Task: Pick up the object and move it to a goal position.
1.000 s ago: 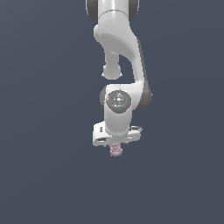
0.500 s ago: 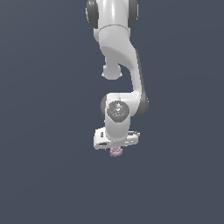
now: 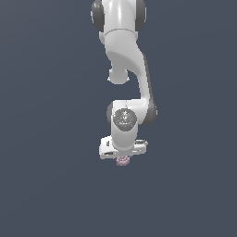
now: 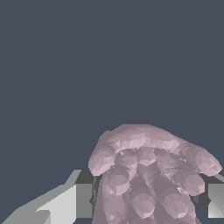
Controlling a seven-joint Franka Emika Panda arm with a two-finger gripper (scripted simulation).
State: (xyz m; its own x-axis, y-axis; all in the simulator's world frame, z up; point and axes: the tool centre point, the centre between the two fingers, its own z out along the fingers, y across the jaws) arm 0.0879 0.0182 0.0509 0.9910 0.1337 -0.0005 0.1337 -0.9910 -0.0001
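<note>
The object (image 3: 122, 161) is a small pale pink bumpy lump that pokes out just below the white gripper (image 3: 122, 158) in the exterior view. In the wrist view the object (image 4: 148, 175) looms large between the two fingers (image 4: 83, 200), whose pads stand clear of both of its sides. The gripper (image 4: 146, 201) is open around it. The white arm hangs down from the top of the exterior view, with the hand turned so its broad body hides most of the lump.
A plain dark grey-blue surface (image 3: 51, 185) fills the whole background in both views. No other objects, containers or edges show.
The arm has come down slightly in the exterior view, over the pink lump. The grip has stayed open.
</note>
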